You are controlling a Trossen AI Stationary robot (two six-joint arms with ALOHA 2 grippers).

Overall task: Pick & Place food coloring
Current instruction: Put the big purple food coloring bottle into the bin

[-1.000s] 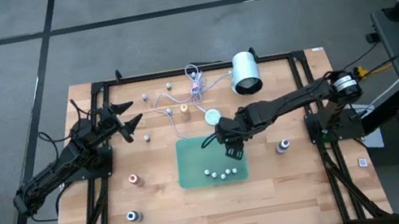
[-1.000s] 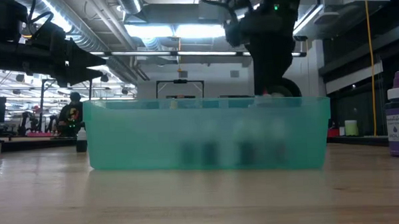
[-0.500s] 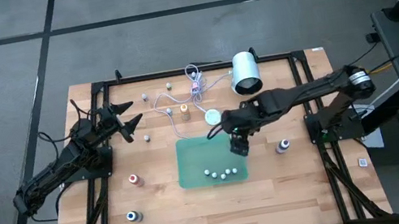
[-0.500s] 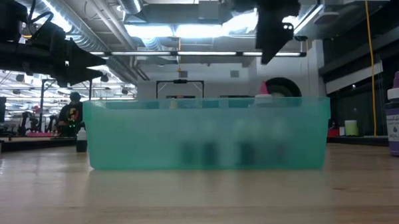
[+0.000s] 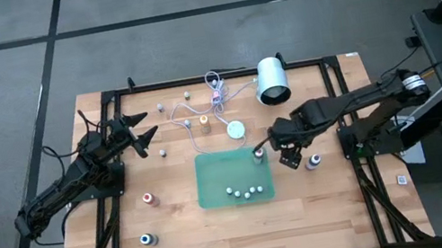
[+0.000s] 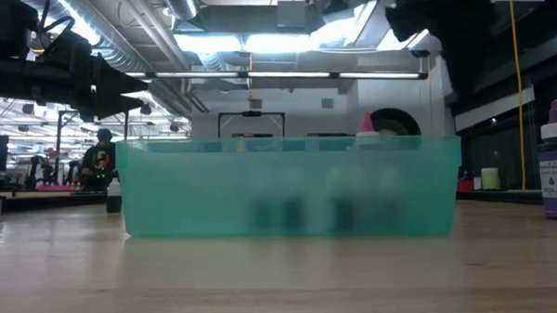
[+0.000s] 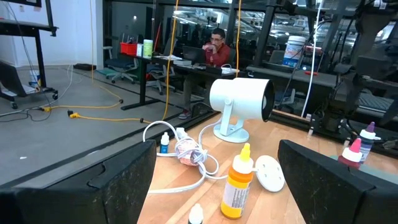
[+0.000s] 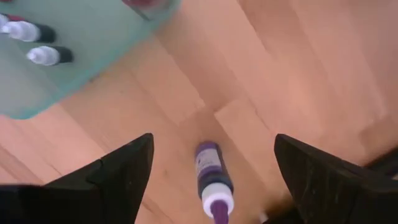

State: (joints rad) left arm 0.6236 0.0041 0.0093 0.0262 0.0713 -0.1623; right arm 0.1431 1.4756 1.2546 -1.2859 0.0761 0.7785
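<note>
In the high view, the translucent green rectangular tray [image 5: 232, 177] lies near the middle of the wooden desk [image 5: 187, 239]. A row of small white-capped food coloring bottles [image 5: 246, 192] is seen inside the tray along its near edge, and a pink-topped bottle [image 5: 257, 154] stands upright in the tray's far right corner. A violet-capped bottle [image 5: 313, 161] stands upright on the desk just right of the tray. The right end effector [image 5: 290, 157] is held between the tray and the violet-capped bottle, its arm stretched in from the right; nothing is seen in its grasp. The left end effector [image 5: 142, 129] is held well left of the tray, fingers spread and empty.

In the low view, the pink tip rises above the tray's back wall, and the violet-capped bottle stands with its long axis vertical to the right of the tray.

In the left wrist view, a yellow-capped bottle [image 7: 236, 183] stands upright between the spread fingers, untouched.

In the right wrist view, the violet-capped bottle is seen at a slant between the wide-apart fingers, beside the tray's corner.
</note>
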